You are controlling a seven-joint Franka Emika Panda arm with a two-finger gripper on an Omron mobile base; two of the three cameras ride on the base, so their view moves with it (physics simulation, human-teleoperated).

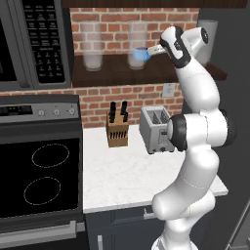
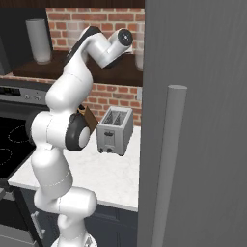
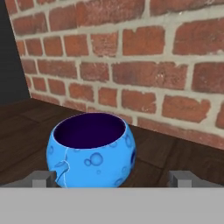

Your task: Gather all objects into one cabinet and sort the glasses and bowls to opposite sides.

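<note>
Bowl (image 3: 90,151) between open hand's (image 3: 113,178) fingertips

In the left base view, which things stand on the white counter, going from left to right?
Knife block → toaster, both standing on the white counter, with the stove at its left.

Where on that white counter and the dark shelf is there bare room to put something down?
The white counter is bare in front of the knife block and toaster, over to the stove. The shelf is crowded: three tall glasses and the blue bowl, with free wood left of the bowl.
</note>
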